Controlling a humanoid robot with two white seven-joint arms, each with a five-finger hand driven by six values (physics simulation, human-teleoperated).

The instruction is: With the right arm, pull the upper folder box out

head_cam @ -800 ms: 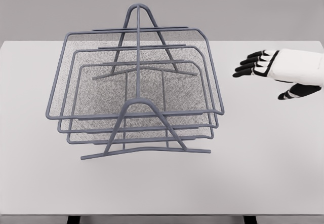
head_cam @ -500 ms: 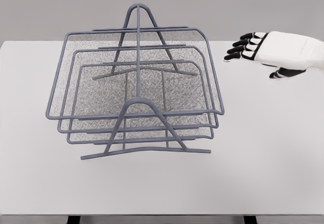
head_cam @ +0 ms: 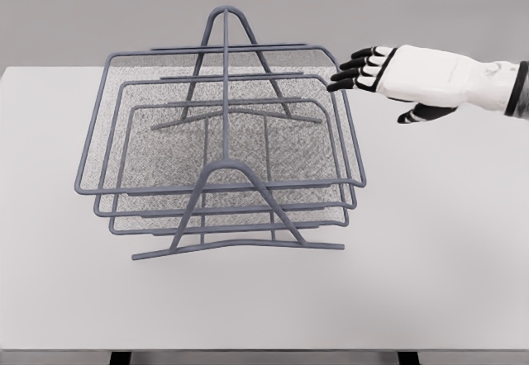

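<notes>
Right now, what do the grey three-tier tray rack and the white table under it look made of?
The grey three-tier tray rack looks like painted or coated metal: thin wire frame, see-through mesh floors, matte blue-grey. The white table is a flat, matte, featureless surface, perhaps laminate or painted board; a simulator's render leaves that open.

A single head view looks steeply down, fairly near, across the tabletop (head_cam: 446, 241) toward what seems a wall.
</notes>
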